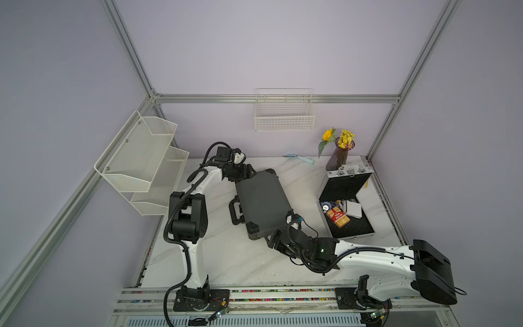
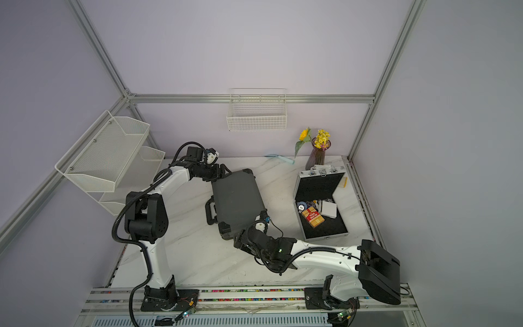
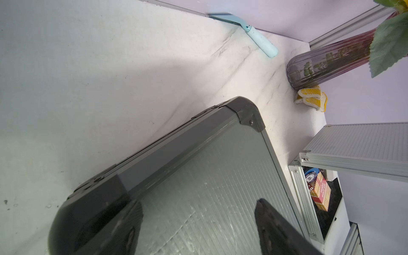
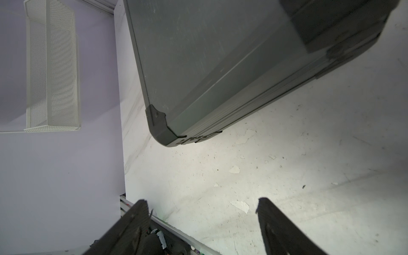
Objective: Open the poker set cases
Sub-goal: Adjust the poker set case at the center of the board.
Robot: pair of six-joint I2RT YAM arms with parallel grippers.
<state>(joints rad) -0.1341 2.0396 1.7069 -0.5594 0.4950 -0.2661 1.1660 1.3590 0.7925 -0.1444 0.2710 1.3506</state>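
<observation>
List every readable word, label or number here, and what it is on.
Red card box in the open silver case: white lettering, too blurred to read.
Chip beside it: marking too small to read.
Dark grey case: no text visible.

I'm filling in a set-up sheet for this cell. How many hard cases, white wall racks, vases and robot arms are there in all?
Hard cases: 2 (dark grey case, shut; silver case, open)
White wall racks: 2 (mesh rack; wire basket)
Vases: 1 (flower vase)
Robot arms: 2 (left arm; right arm)
Total: 7
</observation>
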